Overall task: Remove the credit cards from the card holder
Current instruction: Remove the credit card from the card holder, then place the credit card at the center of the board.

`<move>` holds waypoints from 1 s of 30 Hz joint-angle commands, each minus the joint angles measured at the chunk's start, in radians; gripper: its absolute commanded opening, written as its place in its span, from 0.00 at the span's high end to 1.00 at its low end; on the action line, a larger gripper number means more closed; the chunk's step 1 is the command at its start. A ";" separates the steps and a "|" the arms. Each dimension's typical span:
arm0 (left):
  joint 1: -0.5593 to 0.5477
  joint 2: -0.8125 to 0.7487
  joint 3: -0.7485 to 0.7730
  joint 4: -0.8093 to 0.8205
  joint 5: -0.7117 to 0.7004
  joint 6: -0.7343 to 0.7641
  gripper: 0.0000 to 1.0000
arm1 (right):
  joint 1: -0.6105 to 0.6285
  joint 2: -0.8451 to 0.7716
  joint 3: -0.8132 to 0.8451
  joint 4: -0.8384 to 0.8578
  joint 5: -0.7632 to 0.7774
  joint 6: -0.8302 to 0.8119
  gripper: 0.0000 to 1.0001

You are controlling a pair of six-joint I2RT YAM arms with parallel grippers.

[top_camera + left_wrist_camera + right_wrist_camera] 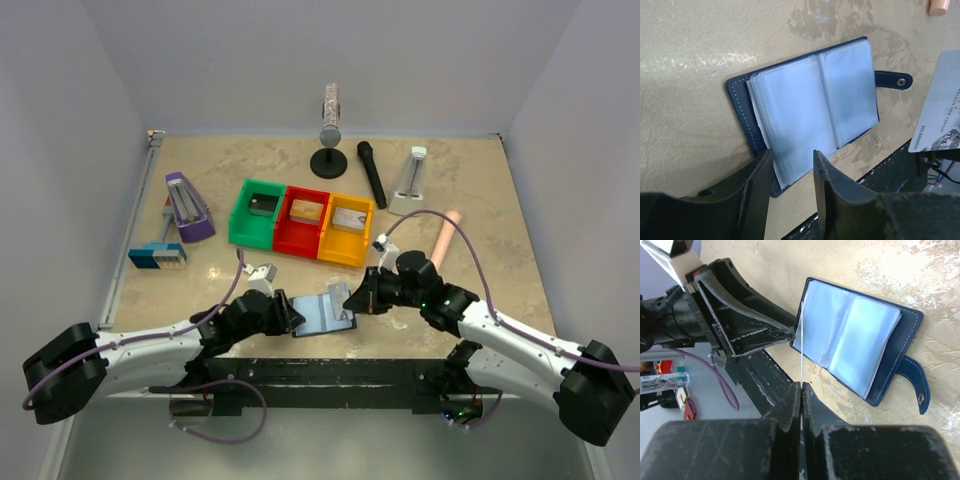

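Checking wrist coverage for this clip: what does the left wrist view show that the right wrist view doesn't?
Only the left wrist: the printed face of the silvery grey card, and the left gripper with its fingers straddling the holder's near edge. Only the right wrist: the right gripper shut on that card, seen edge-on, plus the left gripper's outer side. Both: the card holder lying open, clear sleeves showing, snap strap out.

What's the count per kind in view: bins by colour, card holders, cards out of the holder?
Green bin: 1
Red bin: 1
Yellow bin: 1
Card holder, lying open: 1
Cards seen out of the holder: 1, a silvery card pinched in the right gripper
Total: 5
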 commanded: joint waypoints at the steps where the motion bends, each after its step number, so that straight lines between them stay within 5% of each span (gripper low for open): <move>1: -0.002 -0.039 0.088 -0.068 0.007 0.049 0.56 | -0.003 -0.045 0.051 -0.093 0.026 -0.062 1.00; 11: -0.002 -0.127 0.119 -0.163 -0.027 0.057 0.55 | -0.049 -0.135 0.117 -0.353 0.098 -0.187 1.00; 17: -0.002 -0.213 0.050 -0.134 -0.039 0.022 0.54 | -0.072 -0.094 0.169 -0.376 -0.135 -0.299 1.00; 23: 0.001 -0.537 -0.140 0.086 -0.055 0.013 0.48 | -0.066 -0.097 0.151 -0.292 -0.331 -0.303 1.00; 27: 0.004 -0.685 -0.167 0.147 0.042 0.106 0.38 | -0.040 -0.065 0.146 -0.235 -0.416 -0.289 1.00; 30: 0.004 -0.652 -0.121 0.157 0.154 0.186 0.36 | 0.009 -0.029 0.160 -0.207 -0.443 -0.283 1.00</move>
